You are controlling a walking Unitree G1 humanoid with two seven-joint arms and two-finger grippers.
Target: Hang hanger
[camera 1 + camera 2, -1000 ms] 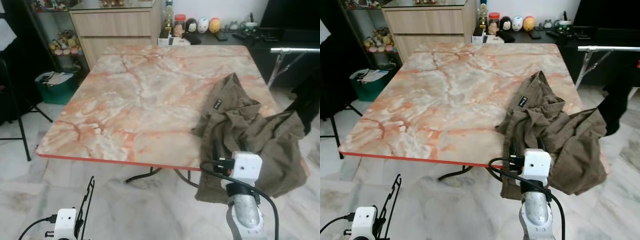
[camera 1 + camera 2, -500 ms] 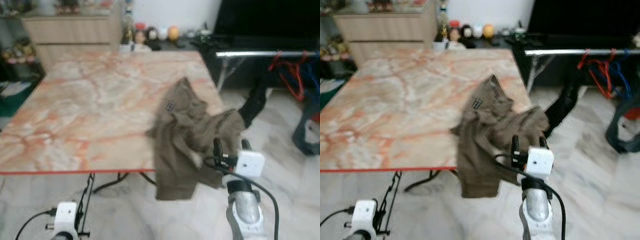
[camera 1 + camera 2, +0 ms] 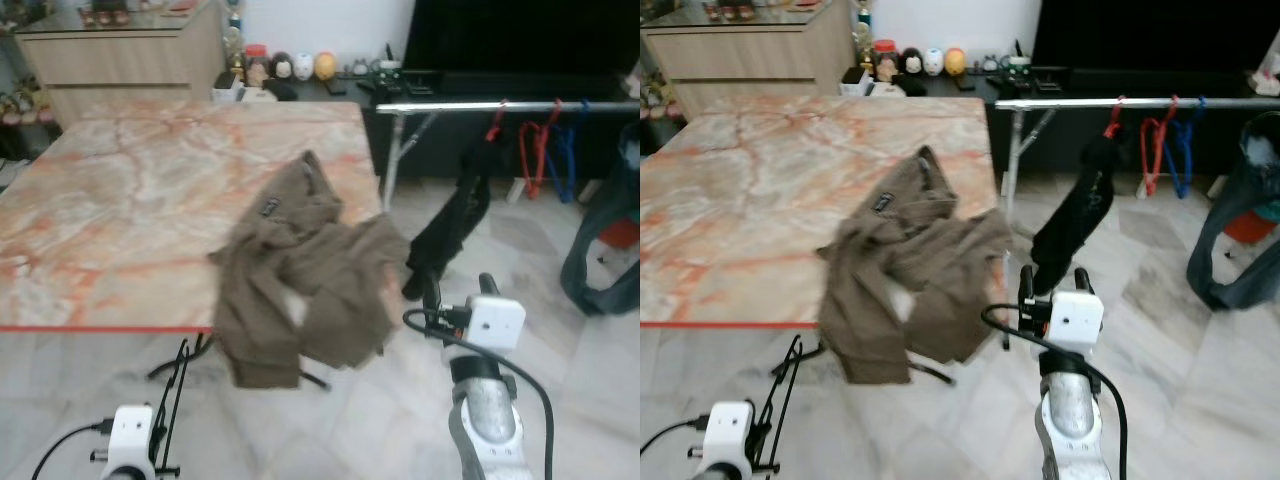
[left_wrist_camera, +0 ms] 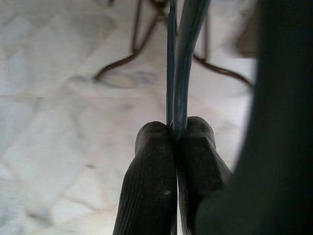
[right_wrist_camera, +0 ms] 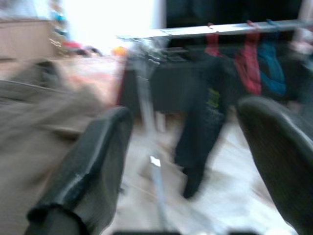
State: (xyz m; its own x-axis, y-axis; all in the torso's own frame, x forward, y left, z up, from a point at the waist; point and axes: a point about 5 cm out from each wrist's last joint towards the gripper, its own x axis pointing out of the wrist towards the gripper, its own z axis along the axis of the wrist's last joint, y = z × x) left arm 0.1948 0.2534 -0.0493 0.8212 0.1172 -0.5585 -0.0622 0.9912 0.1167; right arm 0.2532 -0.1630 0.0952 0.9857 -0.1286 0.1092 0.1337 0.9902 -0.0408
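My left gripper (image 4: pixel 176 129) is shut on the thin dark wire of a hanger (image 4: pixel 178 58), low at my left side. From my head the hanger (image 3: pixel 178 390) stands up beside the white left wrist. My right gripper (image 3: pixel 458 290) is open and holds nothing, with its fingers (image 5: pixel 93 161) spread wide, in front of the clothes rail (image 3: pixel 500 105). On the rail hang red and blue hangers (image 3: pixel 540 140) and a black garment (image 3: pixel 450 225). A brown shirt (image 3: pixel 300 270) lies crumpled over the near right corner of the marble table (image 3: pixel 100 210).
A wooden cabinet (image 3: pixel 120 50) and small figurines stand behind the table. A black TV unit (image 3: pixel 520 45) is behind the rail. A pair of blue jeans hangs from the rail at far right. Open tiled floor (image 3: pixel 540 260) lies between me and the rail.
The whole view has swung to the right: table and shirt now sit further left and the rail with its hangers has come into view. The left gripper still holds the hanger.
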